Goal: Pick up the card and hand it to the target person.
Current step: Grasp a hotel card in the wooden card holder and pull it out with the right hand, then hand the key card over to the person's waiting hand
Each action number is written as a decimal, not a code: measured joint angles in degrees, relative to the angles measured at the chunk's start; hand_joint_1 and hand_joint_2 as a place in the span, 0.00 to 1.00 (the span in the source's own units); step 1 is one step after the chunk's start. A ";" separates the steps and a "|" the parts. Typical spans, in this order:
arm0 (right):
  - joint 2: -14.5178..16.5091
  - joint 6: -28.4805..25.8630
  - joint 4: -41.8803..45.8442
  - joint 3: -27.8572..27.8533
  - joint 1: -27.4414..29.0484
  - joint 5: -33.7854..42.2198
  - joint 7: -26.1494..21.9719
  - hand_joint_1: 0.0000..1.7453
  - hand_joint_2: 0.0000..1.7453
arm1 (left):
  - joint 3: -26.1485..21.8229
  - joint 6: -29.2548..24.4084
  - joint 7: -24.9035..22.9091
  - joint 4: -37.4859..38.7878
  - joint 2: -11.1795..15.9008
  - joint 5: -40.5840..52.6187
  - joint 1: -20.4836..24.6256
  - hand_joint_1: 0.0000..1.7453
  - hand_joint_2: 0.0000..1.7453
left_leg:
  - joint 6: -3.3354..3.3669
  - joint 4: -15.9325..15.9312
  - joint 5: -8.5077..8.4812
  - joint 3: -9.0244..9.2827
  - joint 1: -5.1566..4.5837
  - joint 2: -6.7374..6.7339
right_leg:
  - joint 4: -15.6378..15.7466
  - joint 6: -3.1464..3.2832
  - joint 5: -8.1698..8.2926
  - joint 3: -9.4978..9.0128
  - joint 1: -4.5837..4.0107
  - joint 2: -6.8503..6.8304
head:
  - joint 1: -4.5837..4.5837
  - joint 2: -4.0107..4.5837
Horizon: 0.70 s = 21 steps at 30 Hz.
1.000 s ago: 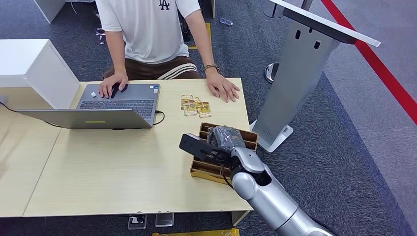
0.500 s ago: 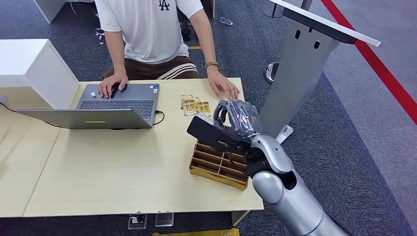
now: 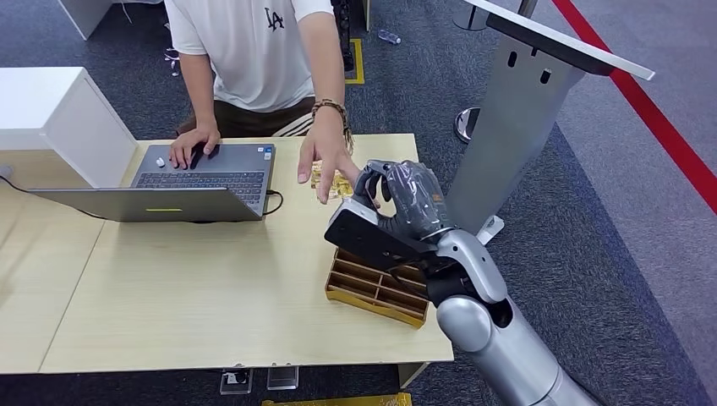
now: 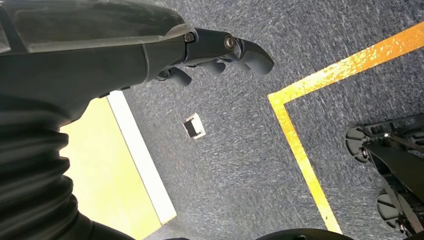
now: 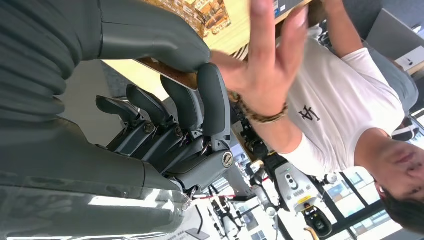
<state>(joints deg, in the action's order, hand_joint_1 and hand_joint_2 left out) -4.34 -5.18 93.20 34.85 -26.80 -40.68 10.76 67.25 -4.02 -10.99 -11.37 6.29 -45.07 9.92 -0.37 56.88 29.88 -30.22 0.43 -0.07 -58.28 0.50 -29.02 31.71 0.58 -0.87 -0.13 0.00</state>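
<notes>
Above the wooden surface (image 3: 211,288), the right robot hand (image 3: 397,203) lifts its fingers curled, card held between thumb and index finger, toward the person's hand (image 3: 325,165) reaching just beside it.

I see the right arm raised and reaching forward, right hand (image 3: 397,203) with fingers (image 5: 212,107) curled in. Left hand (image 4: 220,50) hangs low, fingers loosely bent, holding nothing.

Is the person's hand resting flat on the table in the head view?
No, the person's hand is lifted off the table, reaching toward the right robot hand.
</notes>
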 joint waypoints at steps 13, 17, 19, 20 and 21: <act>1.85 -0.86 -4.59 1.21 -1.54 0.45 -1.45 1.00 1.00 | -0.05 -0.03 0.00 0.00 -0.04 -0.55 -0.20 0.00 1.00 | 0.00 0.00 0.00 -0.01 0.00 0.01 | -0.01 0.00 0.00 0.00 0.00 -0.01 | 0.00 0.00; 2.09 -0.91 -5.32 1.35 -1.90 0.83 -1.47 0.54 1.00 | -0.07 -0.14 0.00 0.00 -0.05 -0.59 -0.35 0.00 1.00 | 0.00 0.00 0.00 -0.01 0.00 0.01 | -0.01 0.00 0.00 0.01 0.00 -0.01 | -0.01 0.00; 2.20 -0.97 -5.67 1.39 -1.97 0.95 -1.47 0.09 1.00 | -0.07 -0.24 0.00 0.00 -0.06 -0.59 -0.39 0.00 0.50 | 0.00 0.00 0.00 -0.01 0.00 0.01 | -0.01 0.00 0.00 0.01 0.00 -0.01 | -0.01 0.00; 2.26 -1.01 -5.82 1.41 -1.98 0.97 -1.47 0.04 1.00 | -0.07 -0.31 0.00 0.00 -0.06 -0.59 -0.42 0.00 0.25 | 0.00 0.00 0.00 -0.01 0.00 0.01 | -0.01 0.00 0.00 0.01 0.00 -0.01 | -0.01 0.00; 2.31 -1.09 -5.99 1.43 -1.99 0.96 -1.48 0.00 1.00 | -0.07 -0.42 0.00 0.00 -0.06 -0.61 -0.45 0.00 0.00 | 0.00 0.00 0.00 -0.01 0.00 0.01 | -0.01 0.00 0.00 0.01 0.00 -0.01 | 0.00 0.00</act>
<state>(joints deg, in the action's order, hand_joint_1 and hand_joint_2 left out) -2.03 -6.27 87.21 36.27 -28.79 -39.73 9.28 67.18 -4.44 -10.99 -11.37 6.23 -45.68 9.48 -0.37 56.88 29.88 -30.23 0.43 -0.06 -58.29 0.50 -29.02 31.72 0.58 -0.88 -0.13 0.00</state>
